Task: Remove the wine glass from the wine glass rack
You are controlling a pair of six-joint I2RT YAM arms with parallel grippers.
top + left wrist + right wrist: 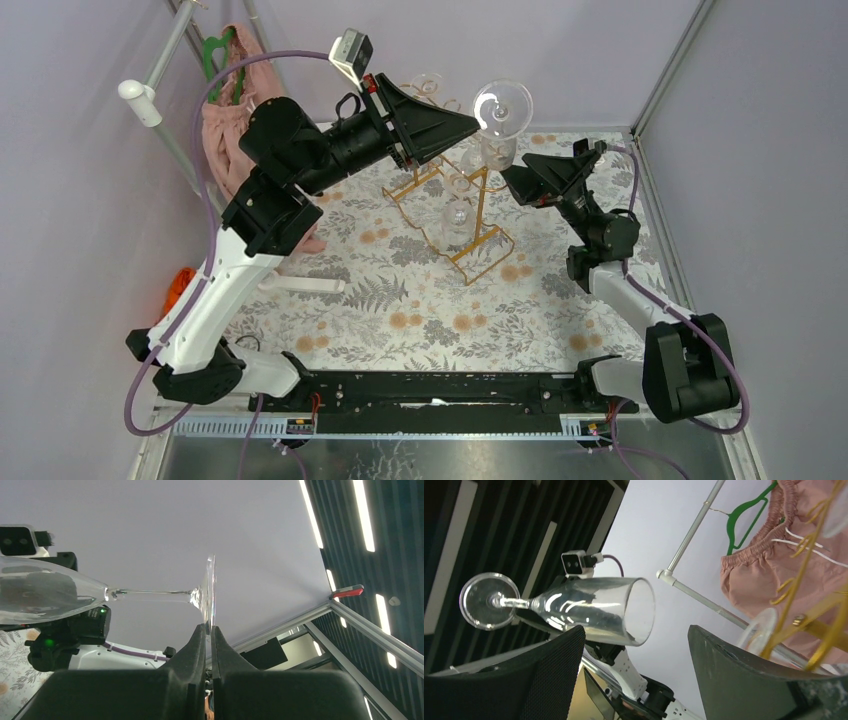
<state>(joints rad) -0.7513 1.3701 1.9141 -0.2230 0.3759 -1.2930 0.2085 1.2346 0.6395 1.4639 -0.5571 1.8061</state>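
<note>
A clear wine glass (498, 125) hangs foot-up above the right end of the gold wire rack (478, 243). My left gripper (474, 122) is shut on the rim of the glass's foot. In the left wrist view, the foot (211, 592) stands edge-on between my fingertips (200, 635), with the stem and bowl (45, 595) reaching left. My right gripper (525, 170) is open just right of and below the bowl. In the right wrist view, the glass (594, 610) lies above my left finger (554, 670), apart from the rack (819, 622).
More glasses hang on the rack (458, 215), one foot showing in the right wrist view (758, 628). A pink garment on a green hanger (225, 130) hangs on a stand at the back left. A white object (305, 285) lies on the floral cloth.
</note>
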